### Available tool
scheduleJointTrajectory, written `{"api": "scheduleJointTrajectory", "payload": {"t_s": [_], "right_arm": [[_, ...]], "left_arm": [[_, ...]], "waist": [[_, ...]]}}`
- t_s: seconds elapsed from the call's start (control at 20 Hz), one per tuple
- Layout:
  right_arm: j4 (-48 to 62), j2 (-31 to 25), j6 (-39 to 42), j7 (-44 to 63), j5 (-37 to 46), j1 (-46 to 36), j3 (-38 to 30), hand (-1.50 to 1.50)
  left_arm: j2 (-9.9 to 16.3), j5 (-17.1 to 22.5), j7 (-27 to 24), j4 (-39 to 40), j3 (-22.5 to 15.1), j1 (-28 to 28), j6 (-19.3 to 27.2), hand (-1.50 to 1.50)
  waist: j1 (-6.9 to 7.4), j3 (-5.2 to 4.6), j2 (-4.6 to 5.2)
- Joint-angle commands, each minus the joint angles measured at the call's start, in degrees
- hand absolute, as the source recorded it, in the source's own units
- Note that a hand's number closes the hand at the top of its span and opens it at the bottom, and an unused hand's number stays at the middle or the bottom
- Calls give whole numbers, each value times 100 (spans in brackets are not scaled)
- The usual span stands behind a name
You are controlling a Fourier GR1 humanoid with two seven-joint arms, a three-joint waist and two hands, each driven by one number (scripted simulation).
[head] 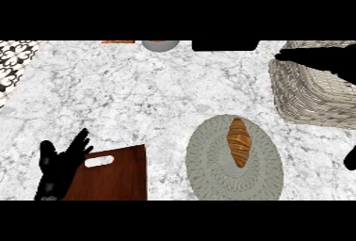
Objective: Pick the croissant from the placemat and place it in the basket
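Single head view, looking steeply down on the marble counter [125, 89] from above. Placemat [208, 174] low and right of centre, basket [313, 99] cut by the right edge, cutting board [118, 181] cut by the lower edge. Close enough to show only part of the counter. No second view to share anything.

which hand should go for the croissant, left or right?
Right. The right hand shows at the right edge, beside the placemat holding the croissant, with the basket on that side too. The left hand rests open far left, by the cutting board.
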Motion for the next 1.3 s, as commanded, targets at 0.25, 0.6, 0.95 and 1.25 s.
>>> {"api": "scheduleJointTrajectory", "payload": {"t_s": [0.25, 0.6, 0.95, 1.25], "right_arm": [[-62, 432, 213, 252, 31, 404, -325, -150], [-69, 962, -68, -966, 1499, 1481, -268, -150], [-101, 1792, -534, -713, 2472, 1759, 318, -150], [827, 1968, -753, -1694, 3415, 1947, 522, -150]], "left_arm": [[-115, -212, -100, 311, 21, 310, -112, 0], [-272, -367, -8, 349, 70, 122, -37, 0], [-418, -514, 294, 356, 68, -109, -12, 0], [-434, -468, 122, 173, 175, 333, -150, 0]], "waist": [[106, -27, 58], [94, -18, 77], [64, -24, 63], [116, -22, 74]]}}
